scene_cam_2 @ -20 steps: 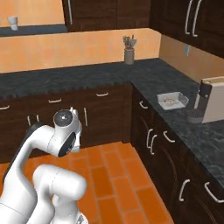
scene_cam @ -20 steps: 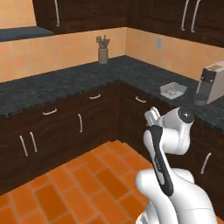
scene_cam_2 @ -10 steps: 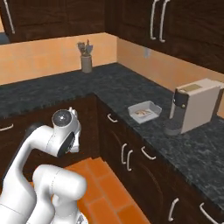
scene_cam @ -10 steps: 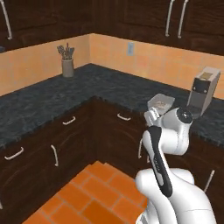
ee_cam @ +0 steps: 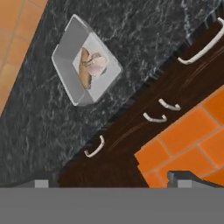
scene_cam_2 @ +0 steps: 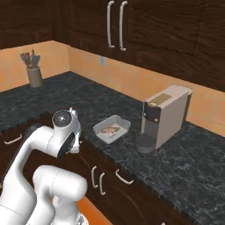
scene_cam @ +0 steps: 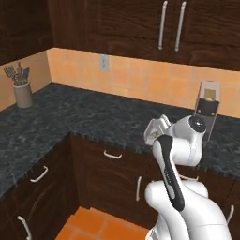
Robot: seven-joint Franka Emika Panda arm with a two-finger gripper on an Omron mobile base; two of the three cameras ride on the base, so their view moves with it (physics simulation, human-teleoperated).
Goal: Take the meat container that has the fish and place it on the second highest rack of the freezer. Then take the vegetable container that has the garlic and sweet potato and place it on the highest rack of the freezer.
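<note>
counter (scene_cam_2: 88,103): dark speckled stone, L-shaped, running along the orange tiled backsplash (scene_cam_2: 132,81) with one inner corner; dark wood drawers and doors with pale bar handles under its front edge.
upper cabinets (scene_cam_2: 145,30): dark wood, above the backsplash, with two long vertical pale handles side by side.
floor (ee_cam: 192,135): orange tiles, in front of the lower cabinets.
arm (scene_cam_2: 48,145): white, folded in front of the counter's front edge, held above the floor.
coffee machine (scene_cam_2: 165,116): beige and dark, standing on the counter near the backsplash, just beside the vegetable container.
vegetable container (scene_cam_2: 111,128): shallow pale grey tray, flat on the counter, close to the front edge; apart from the arm.
garlic and sweet potato (ee_cam: 91,66): brown-orange tuber and pinkish-white bulb lying together inside the tray, touching each other.
utensil holder (scene_cam_2: 34,75): grey-brown cylinder with utensils sticking up, on the counter by the backsplash, well apart from the tray.
wall outlet (scene_cam: 103,62): small grey plate on the backsplash.
fingers (ee_cam: 109,179): spread wide, holding nothing, hanging above the cabinet fronts and the floor, short of the tray.
</note>
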